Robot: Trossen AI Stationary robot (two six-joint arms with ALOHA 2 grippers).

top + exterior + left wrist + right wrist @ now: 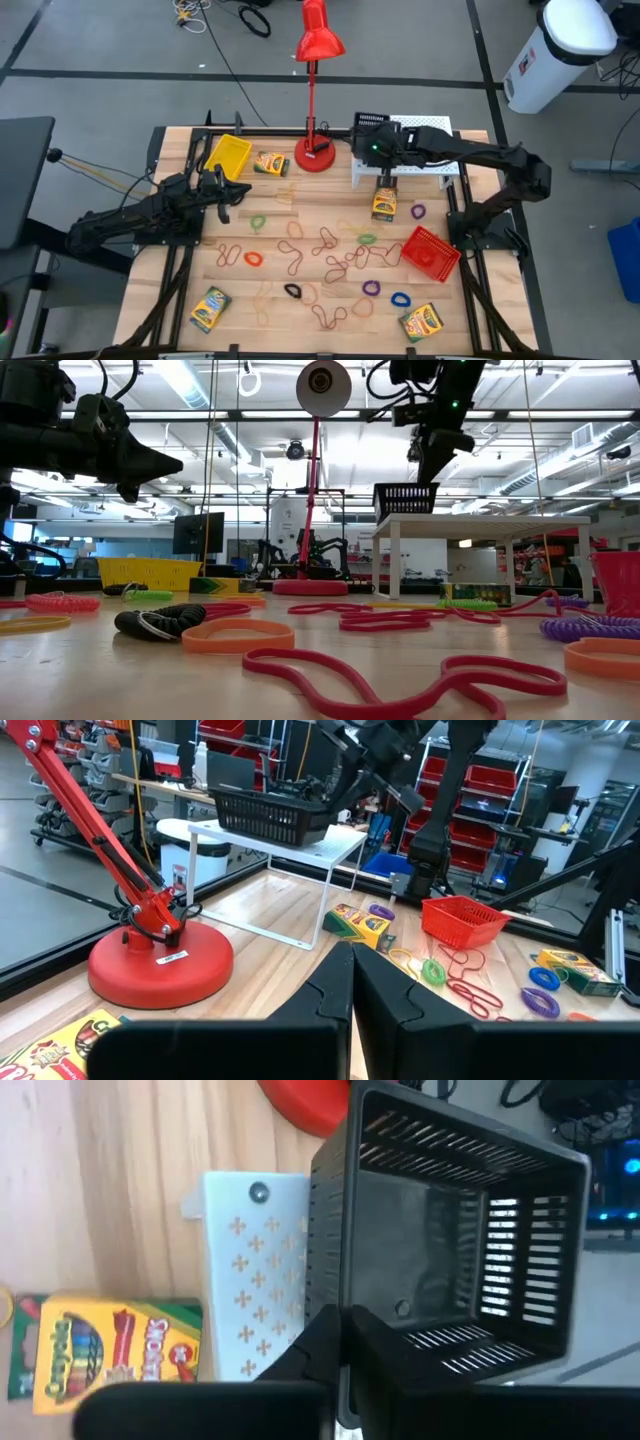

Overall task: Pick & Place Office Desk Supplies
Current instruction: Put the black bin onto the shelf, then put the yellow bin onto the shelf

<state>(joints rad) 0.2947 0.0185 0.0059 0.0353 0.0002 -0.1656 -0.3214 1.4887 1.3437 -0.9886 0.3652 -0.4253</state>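
A black mesh bin [370, 122] [450, 1230] stands on the left end of a white stand [425, 165] at the table's far side. My right gripper [432, 465] [340, 1330] is shut on the bin's rim, slanting down, with the rim between its fingers. My left gripper [352, 980] [222, 186] is shut and level above the table's left side. Crayon boxes lie flat by the stand [384, 203], near the lamp [272, 163] and at the near edge [210, 308] [422, 322]. Rubber bands [325, 250] lie scattered over the middle.
A yellow bin [230, 155] lies at the far left and a red bin [430, 252] sits tilted at the right. A tall red desk lamp [317, 155] stands on its round base just left of the stand.
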